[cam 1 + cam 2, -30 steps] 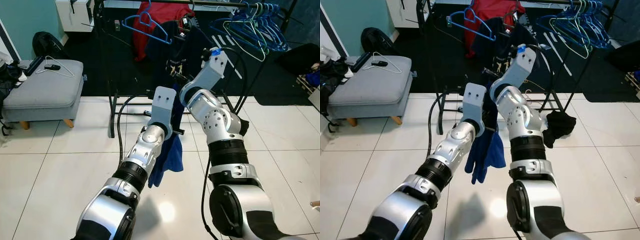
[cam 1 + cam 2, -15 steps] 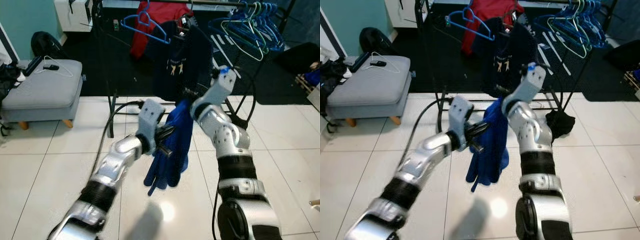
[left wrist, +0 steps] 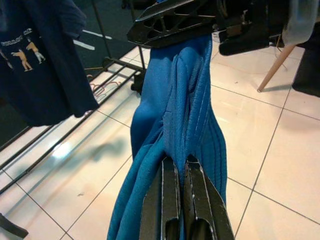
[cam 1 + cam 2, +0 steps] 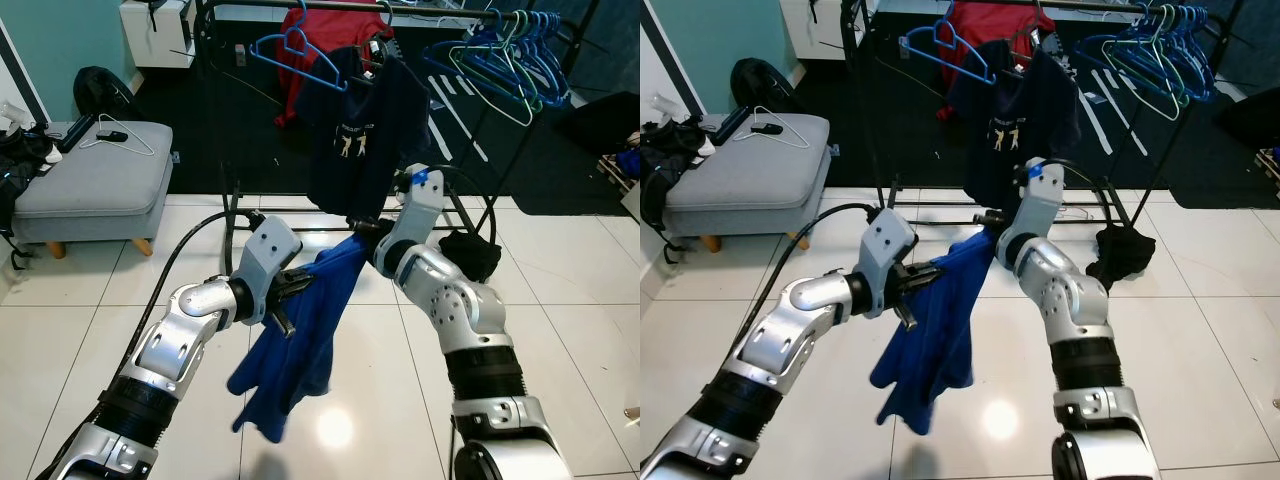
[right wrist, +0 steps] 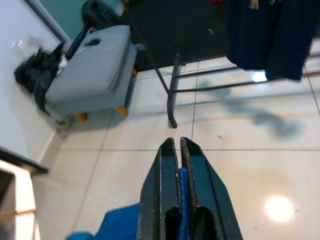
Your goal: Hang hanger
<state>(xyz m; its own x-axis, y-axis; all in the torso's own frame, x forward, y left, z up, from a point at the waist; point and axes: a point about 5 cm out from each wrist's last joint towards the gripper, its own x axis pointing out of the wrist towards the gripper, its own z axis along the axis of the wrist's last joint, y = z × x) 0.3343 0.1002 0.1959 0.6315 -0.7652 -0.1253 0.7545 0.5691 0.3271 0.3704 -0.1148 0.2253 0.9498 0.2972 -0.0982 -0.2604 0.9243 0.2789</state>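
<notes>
- Seen from the left eye view, the left arm is bent at the elbow and reaches forward and inward, its left gripper (image 4: 290, 293) pressed into a blue garment (image 4: 300, 345) that is stretched between both arms above the white tiled floor (image 4: 100, 330).
- The right arm is raised and folded back toward the clothes rack (image 4: 225, 200), with the right gripper (image 4: 362, 228) pinching the upper end of the blue garment; the lower part of the cloth hangs loose below the left gripper.
- Behind the arms, a dark navy shirt (image 4: 365, 130) is hung on the rack rail beside a red garment (image 4: 315, 40), a blue hanger (image 4: 300, 50) and a bunch of blue hangers (image 4: 510, 65) further toward the rail's right end.
- A grey ottoman (image 4: 85, 185) with a white wire hanger (image 4: 120, 138) on top is seen at the left edge of the floor.
- From the right eye view, the same layout is shown, with a dark bundle (image 4: 1125, 250) lying on the floor by the rack's foot.
- From the left wrist view, the two fingers (image 3: 172, 200) are nearly closed, with a fold of the blue cloth gripped between them.
- From the right wrist view, the fingers (image 5: 167, 185) are drawn narrow, with a thin strip of blue fabric clamped in the slot.
</notes>
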